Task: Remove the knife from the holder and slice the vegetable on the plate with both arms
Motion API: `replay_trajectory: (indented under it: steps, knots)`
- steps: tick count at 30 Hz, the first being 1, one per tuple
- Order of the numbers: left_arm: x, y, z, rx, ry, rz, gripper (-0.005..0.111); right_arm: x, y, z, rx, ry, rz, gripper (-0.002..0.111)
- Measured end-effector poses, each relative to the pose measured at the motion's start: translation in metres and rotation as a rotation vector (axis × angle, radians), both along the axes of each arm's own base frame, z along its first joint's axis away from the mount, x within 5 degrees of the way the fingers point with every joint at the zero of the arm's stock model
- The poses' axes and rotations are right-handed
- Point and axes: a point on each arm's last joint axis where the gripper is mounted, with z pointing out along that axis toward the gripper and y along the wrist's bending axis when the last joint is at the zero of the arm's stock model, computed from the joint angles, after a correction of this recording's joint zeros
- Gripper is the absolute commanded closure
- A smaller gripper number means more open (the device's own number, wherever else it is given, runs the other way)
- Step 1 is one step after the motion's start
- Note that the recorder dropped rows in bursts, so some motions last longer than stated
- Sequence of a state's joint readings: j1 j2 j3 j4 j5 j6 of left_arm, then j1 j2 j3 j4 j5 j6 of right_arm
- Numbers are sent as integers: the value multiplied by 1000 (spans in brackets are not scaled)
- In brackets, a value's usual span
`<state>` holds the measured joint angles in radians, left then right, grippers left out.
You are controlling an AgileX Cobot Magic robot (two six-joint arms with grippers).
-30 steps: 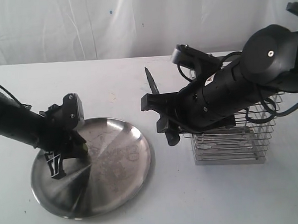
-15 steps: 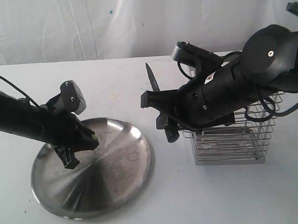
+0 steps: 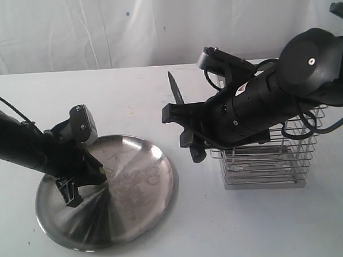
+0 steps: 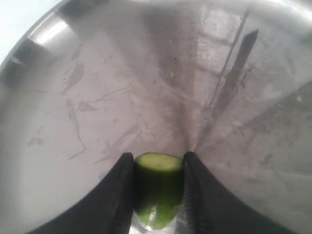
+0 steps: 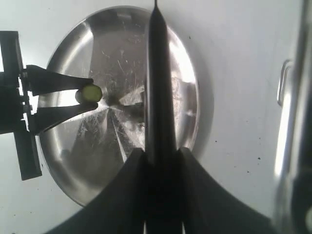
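The green vegetable (image 4: 157,187) is a short chunk with a pale cut face, and my left gripper (image 4: 158,156) is shut on it low over the steel plate (image 4: 87,107). In the exterior view that gripper (image 3: 96,174) sits over the plate's (image 3: 140,187) left half. My right gripper (image 5: 160,151) is shut on the black knife (image 5: 158,87), whose point aims across the plate (image 5: 183,73), beside the vegetable (image 5: 91,92). From outside, the knife (image 3: 175,92) points up and away, held by the right gripper (image 3: 182,133) in the air between plate and holder (image 3: 265,164).
The wire holder stands on the white table to the right of the plate, partly behind the right arm. A white curtain (image 3: 97,29) closes off the back. Bare tabletop (image 3: 200,230) lies in front of plate and holder.
The left gripper rose with the vegetable, then came back down onto the plate's left half. The right arm with the knife shifted slightly at first, then held still.
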<state>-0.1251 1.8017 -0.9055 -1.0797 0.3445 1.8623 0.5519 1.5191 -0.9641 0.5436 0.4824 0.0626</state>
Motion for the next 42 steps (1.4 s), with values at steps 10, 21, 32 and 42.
replay_trajectory:
  steps: [10,21,32,42]
  knots:
    - [-2,-2,0,-29,31,9,45,0,0,0,1,-2,-1,108]
    - [4,-1,9,-31,6,51,38,0,0,0,1,-2,-1,108]
    - [14,39,95,-73,-272,432,106,-2,8,2,11,-40,13,108]
    - [-7,80,72,-432,159,917,106,-50,73,-31,-45,48,247,108]
